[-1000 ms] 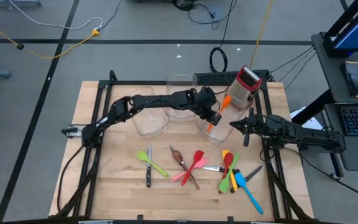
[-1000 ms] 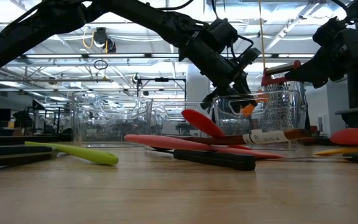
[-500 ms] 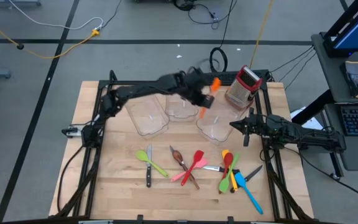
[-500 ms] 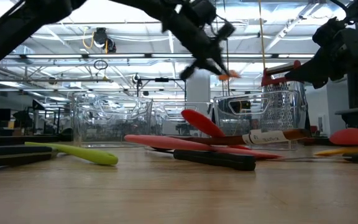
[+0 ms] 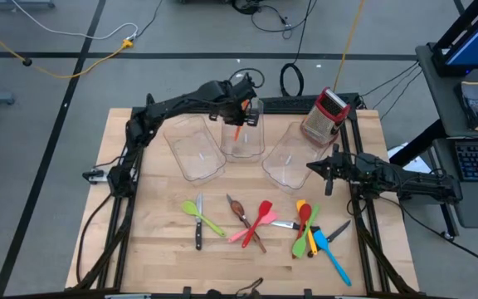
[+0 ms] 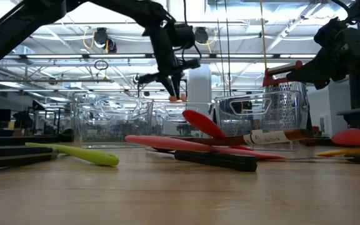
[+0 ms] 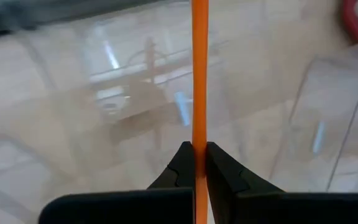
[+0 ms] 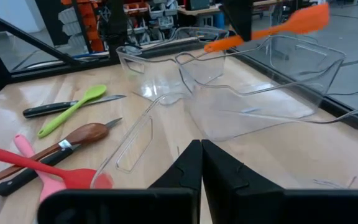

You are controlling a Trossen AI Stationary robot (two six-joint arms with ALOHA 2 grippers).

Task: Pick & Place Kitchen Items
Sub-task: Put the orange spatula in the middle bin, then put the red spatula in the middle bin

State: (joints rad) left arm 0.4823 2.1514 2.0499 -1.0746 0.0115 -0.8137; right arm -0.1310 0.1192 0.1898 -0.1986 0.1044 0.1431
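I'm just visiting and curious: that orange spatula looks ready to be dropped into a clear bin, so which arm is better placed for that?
The left. Its gripper is shut on the orange spatula right above the middle bin. The right gripper is shut, empty, and waits beside the right-hand bin.

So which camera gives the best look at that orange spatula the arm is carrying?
The right wrist view: the whole orange spatula shows side-on, blade and handle, above the bins. The left wrist view shows only its handle pinched in the left claw. The high and low views show just a small orange sliver.
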